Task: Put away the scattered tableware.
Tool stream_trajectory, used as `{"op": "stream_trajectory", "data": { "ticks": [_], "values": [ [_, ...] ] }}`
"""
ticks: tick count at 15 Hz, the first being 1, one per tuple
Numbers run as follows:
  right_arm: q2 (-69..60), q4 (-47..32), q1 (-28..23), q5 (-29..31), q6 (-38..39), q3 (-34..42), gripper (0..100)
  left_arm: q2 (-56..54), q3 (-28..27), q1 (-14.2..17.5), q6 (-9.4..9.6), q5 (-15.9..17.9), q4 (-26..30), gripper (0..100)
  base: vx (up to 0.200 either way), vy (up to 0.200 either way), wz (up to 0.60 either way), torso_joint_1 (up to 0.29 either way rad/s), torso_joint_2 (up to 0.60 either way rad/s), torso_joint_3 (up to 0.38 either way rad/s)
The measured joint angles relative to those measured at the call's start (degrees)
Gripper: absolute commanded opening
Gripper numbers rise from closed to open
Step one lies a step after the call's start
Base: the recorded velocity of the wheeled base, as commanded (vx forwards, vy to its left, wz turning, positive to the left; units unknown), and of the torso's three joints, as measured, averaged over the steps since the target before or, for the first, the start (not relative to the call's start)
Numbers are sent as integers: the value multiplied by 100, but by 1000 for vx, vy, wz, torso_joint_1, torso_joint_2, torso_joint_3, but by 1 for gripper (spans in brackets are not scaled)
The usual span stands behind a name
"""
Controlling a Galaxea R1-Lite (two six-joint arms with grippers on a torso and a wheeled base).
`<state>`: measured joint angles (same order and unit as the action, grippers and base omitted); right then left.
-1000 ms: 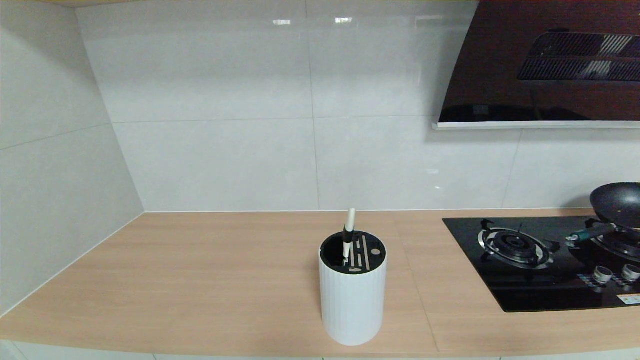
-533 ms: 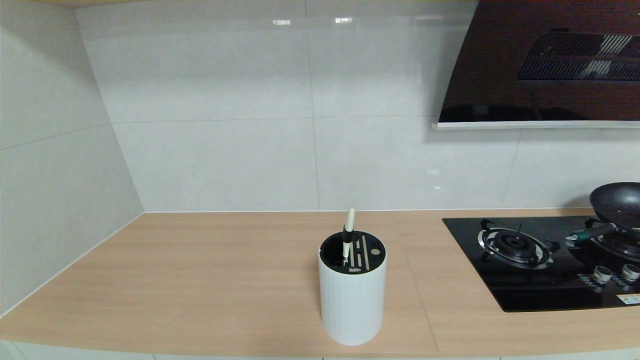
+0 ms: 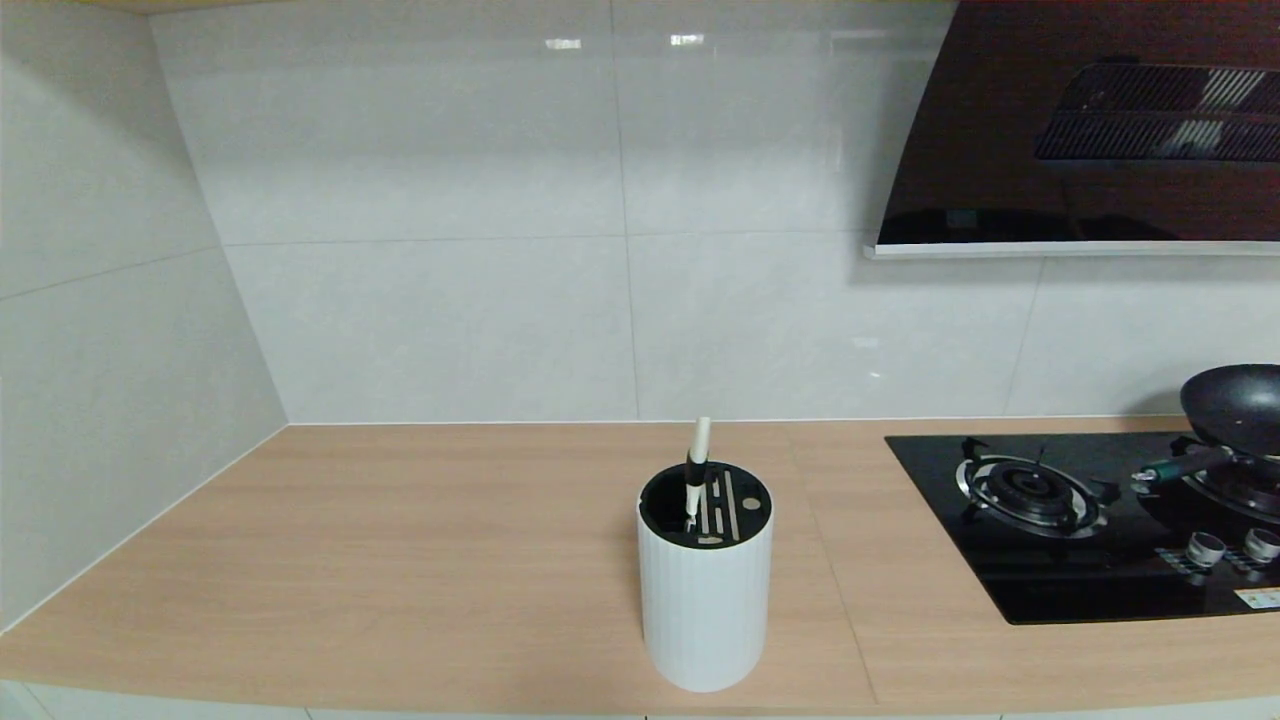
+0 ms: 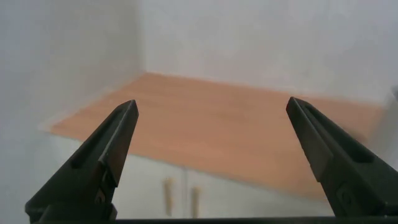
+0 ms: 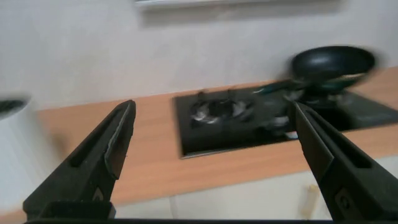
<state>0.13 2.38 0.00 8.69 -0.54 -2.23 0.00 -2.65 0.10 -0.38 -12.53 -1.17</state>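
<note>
A white ribbed utensil holder [image 3: 706, 600] with a black slotted top stands near the front edge of the wooden countertop [image 3: 430, 560]. One utensil with a cream and black handle [image 3: 696, 470] stands upright in it. My left gripper [image 4: 211, 118] is open with nothing between its fingers, held off the counter's front edge facing the bare wood. My right gripper [image 5: 214, 118] is also open and holds nothing. It faces the counter with the holder [image 5: 15, 149] at one side and the stove [image 5: 249, 121] ahead.
A black gas stove [image 3: 1090, 520] is set into the counter at the right, with a dark wok [image 3: 1235, 405] on its far burner. A range hood [image 3: 1090, 130] hangs above it. White tiled walls close the back and left. White cabinet doors [image 4: 180, 193] sit below the counter.
</note>
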Motion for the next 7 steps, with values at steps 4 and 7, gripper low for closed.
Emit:
{"op": "stream_trajectory", "data": {
  "ticks": [4, 7],
  "values": [
    [-6, -208, 0, -535, -35, 193, 100, -10, 251, -2, 33, 1073, 119, 100, 0, 0, 0, 0, 0, 0],
    [-6, -213, 0, -539, -15, 216, 100, -10, 260, -2, 35, 1087, 117, 100, 0, 0, 0, 0, 0, 0]
  ]
}}
